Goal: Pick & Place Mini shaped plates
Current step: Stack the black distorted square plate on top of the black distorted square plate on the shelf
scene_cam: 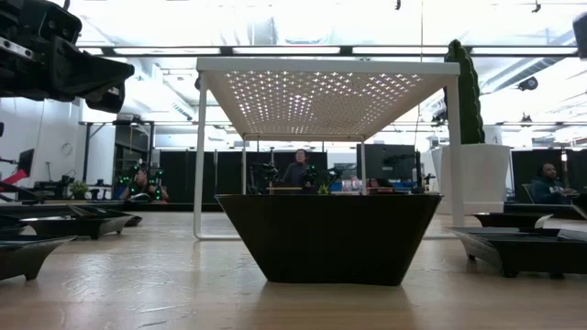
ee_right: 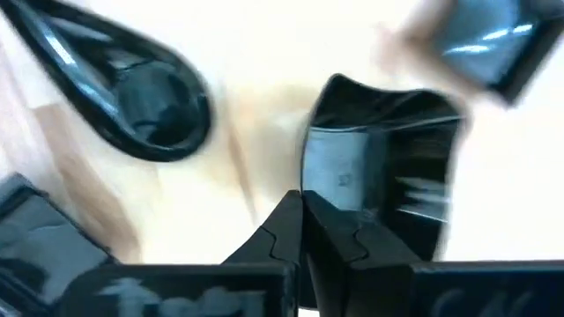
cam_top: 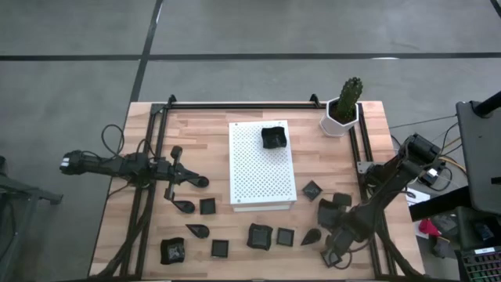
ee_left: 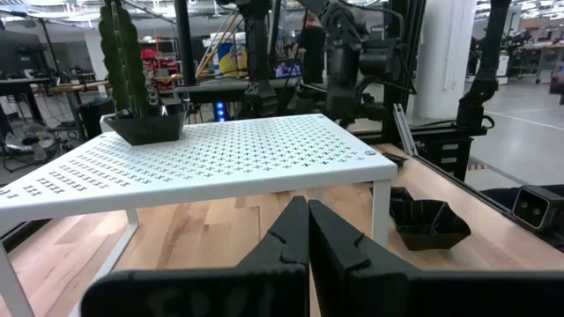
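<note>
Several mini shaped plates, small and dark, lie on the wooden table along its near side, such as a square one (cam_top: pixel 207 206) and a leaf-shaped one (cam_top: pixel 197 230). One more plate (cam_top: pixel 273 136) sits on the white perforated board (cam_top: pixel 262 176). My right gripper (cam_top: pixel 335 215) points down near the table's right front and is shut on a squarish plate (ee_right: pixel 379 167). A teardrop plate (ee_right: pixel 141 97) lies beside it. My left gripper (ee_left: pixel 307 220) is shut and level at the table's left, facing the board (ee_left: pixel 220 158). My right gripper pinches the squarish plate's side wall (ee_right: pixel 310 180) between its two fingers, coming from above and pointing down. Whether the plate is clear of the table, I cannot tell.
A cactus in a white hexagonal pot (cam_top: pixel 342 110) stands at the far right corner. Black rails (cam_top: pixel 149 157) run along the table's left, far and right edges. In the low view one dark plate (scene_cam: pixel 330 236) stands close in front of the board (scene_cam: pixel 326 101).
</note>
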`<state>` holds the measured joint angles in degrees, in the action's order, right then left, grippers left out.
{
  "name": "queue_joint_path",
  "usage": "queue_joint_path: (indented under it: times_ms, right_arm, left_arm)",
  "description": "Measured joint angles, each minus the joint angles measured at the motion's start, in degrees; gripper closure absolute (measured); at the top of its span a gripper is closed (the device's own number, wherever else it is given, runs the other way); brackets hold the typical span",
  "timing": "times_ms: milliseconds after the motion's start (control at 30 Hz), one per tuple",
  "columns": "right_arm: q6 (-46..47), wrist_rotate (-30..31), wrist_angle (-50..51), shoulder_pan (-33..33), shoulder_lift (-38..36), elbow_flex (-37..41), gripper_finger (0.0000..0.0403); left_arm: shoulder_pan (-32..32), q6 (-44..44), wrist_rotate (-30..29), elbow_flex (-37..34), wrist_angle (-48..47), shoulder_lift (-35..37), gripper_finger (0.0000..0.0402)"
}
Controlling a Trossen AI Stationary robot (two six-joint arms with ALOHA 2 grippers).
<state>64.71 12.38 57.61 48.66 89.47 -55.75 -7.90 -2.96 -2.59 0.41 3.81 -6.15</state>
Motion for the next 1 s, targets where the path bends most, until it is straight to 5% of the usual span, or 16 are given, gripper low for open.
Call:
queue_joint_path:
  times_ms: [367, 1000]
  right_arm:
    - [-9.51, 12.25, 15.34, -1.62, 0.00, -14.15, 0.0394]
    - [-32.23, 21.01, 27.55, -10.44, -0.04, -27.53, 0.0394]
  left_arm:
    - [-0.02, 0.00, 0.00, 0.00, 0.00, 0.02, 0.0401]
    - [-0.01, 0.00, 0.00, 0.00, -0.01, 0.01, 0.0401]
